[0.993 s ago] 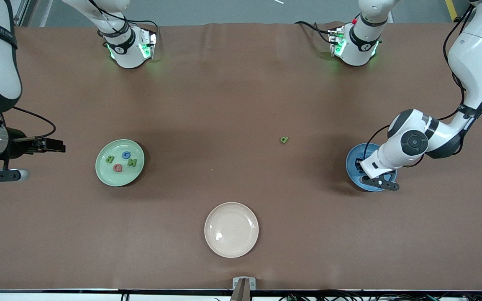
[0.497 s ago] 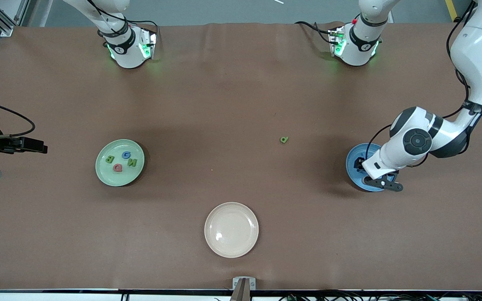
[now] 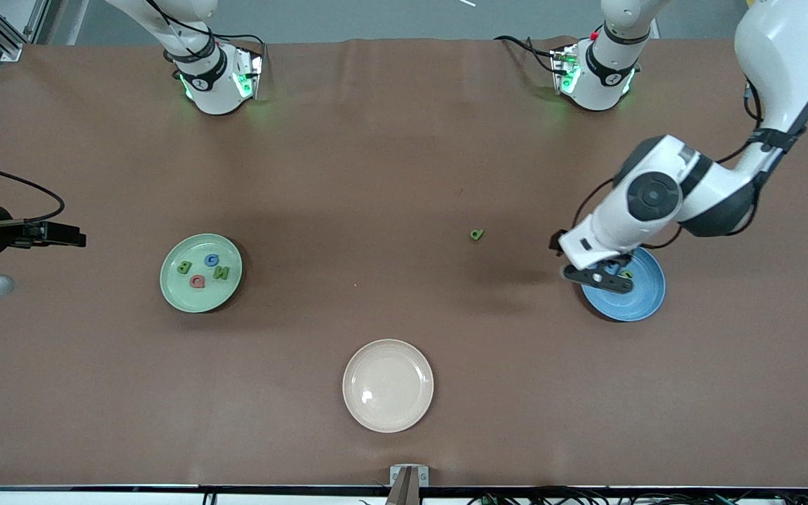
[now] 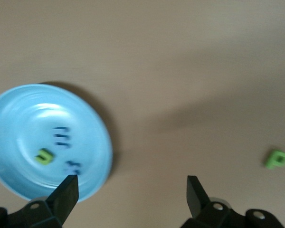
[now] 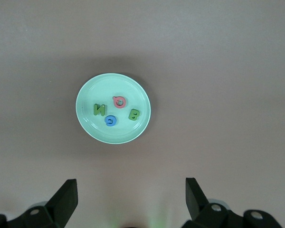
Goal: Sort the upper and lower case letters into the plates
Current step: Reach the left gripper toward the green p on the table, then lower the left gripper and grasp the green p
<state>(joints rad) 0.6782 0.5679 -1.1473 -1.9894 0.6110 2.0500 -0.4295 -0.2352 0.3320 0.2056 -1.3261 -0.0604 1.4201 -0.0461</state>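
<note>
Left wrist view: my left gripper has its fingers spread wide with nothing between them. It hangs over the rim of the blue plate on the side toward the table's middle. In that plate lie a green u, a blue m and a blue x. The green p-like letter lies alone on the brown table, well apart from the blue plate, toward the middle.

My right gripper is also released and empty, waiting at the right arm's end of the table, off the light green plate. That plate holds a green B, blue G, green N and pink Q, close together. The cream plate sits nearest the front camera.
</note>
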